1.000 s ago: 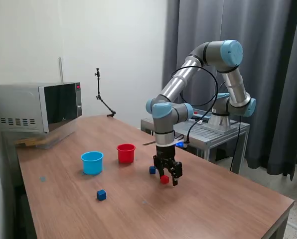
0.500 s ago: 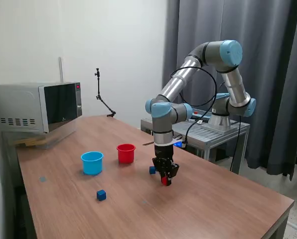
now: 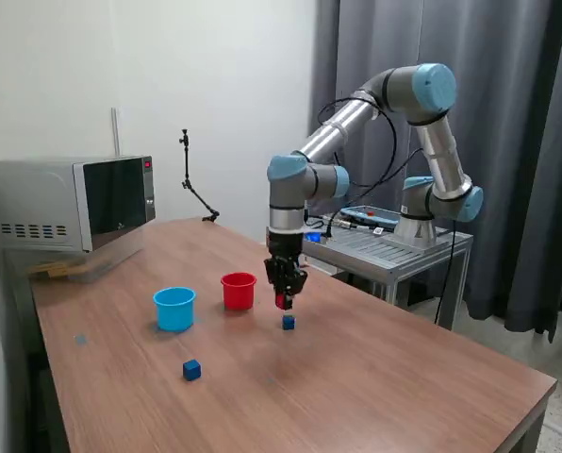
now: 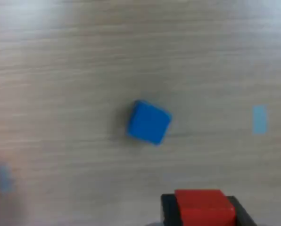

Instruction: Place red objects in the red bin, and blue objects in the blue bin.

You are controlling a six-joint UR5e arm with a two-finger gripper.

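The gripper (image 3: 284, 300) is clamped on a red cube (image 3: 283, 301), which sits between the two black fingers (image 4: 168, 209) and is lifted clear of the table (image 3: 375, 377). In the wrist view the same red cube (image 4: 204, 206) fills the gap between the fingers, with the wood surface blurred behind it.

Directly below the gripper lies one blue cube (image 3: 288, 322), resting flat on the table — the wrist view shows this blue cube (image 4: 149, 122) turned at a slight angle to the wood grain, apart from the held cube.

The red cup (image 3: 238, 291) stands upright just beside the gripper, toward the exterior view's left. The light blue cup (image 3: 174, 308) stands upright further to the exterior view's left, near the red cup but not touching it. What either cup holds cannot be told from these views.

A second blue cube (image 3: 191, 370) lies on the table nearer the camera, in front of the light blue cup and well apart from the first blue cube.

Only one red cube is visible — the one in the grip.

A microwave (image 3: 69, 202) occupies the table's far corner at the exterior view's left. The arm's base stands on a metal stand (image 3: 385, 247) behind the table.
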